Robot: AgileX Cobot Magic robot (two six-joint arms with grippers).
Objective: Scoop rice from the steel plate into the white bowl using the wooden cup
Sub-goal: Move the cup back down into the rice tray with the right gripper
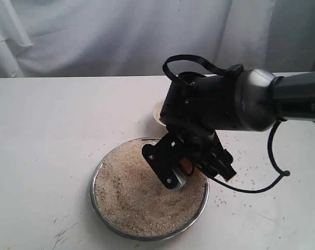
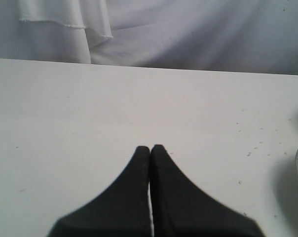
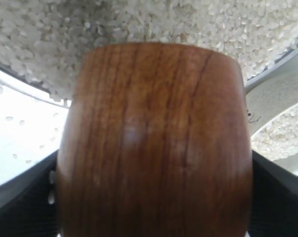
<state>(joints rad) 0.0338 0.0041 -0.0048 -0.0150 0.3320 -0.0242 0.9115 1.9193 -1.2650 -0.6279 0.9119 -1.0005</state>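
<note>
While the wooden cup (image 3: 154,143) tips toward the rice (image 1: 131,195), we see the right claw (image 1: 194,169) clamped across its belly.

We judge the cup light and stiff but glossy enough to slip, so its widest part, where the jaws press from either side, seems the surest hold. It sits low over the heaped grains in the steel plate (image 1: 93,190), on the side nearer the white bowl (image 1: 157,112), which stands just beyond the rim, half hidden by the arm. Loose grains dot the desk (image 1: 43,130). Well apart, the left claw (image 2: 150,150) hangs with fingers (image 2: 131,197) together, holding nothing.
</note>
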